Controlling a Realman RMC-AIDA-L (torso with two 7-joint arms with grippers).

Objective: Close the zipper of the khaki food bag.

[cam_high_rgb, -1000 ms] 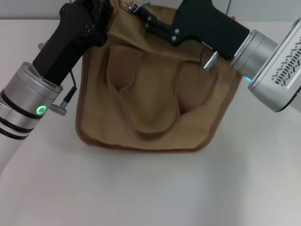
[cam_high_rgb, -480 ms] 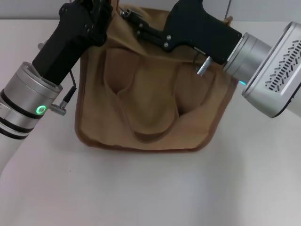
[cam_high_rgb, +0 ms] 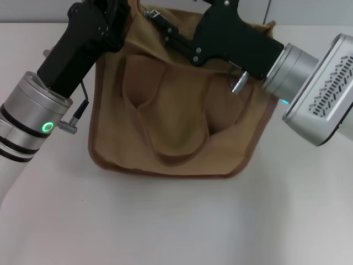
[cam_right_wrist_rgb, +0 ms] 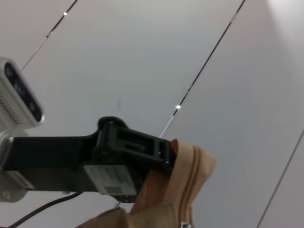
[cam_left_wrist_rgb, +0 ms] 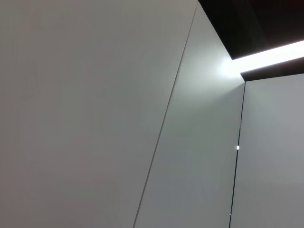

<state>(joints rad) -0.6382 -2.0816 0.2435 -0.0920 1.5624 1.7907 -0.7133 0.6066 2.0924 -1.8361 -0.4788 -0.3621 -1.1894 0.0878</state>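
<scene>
**Both arms at the far end of the bag**

The bag [cam_high_rgb: 176, 127] sits in the middle of the table [cam_high_rgb: 182, 221], its handles lying flat on the near side. The zipper [cam_right_wrist_rgb: 190, 166] runs along the top. In the right wrist view its tan line looks shut near the corner, but I cannot see all of it, so I cannot tell how much is left.

The left gripper [cam_right_wrist_rgb: 164, 154] pinches the bag's far left corner. The right gripper [cam_high_rgb: 150, 13] reaches to the far left top edge; I cannot tell if it is spread or pressed together.

A white label sits on the left gripper, too small to read.
</scene>
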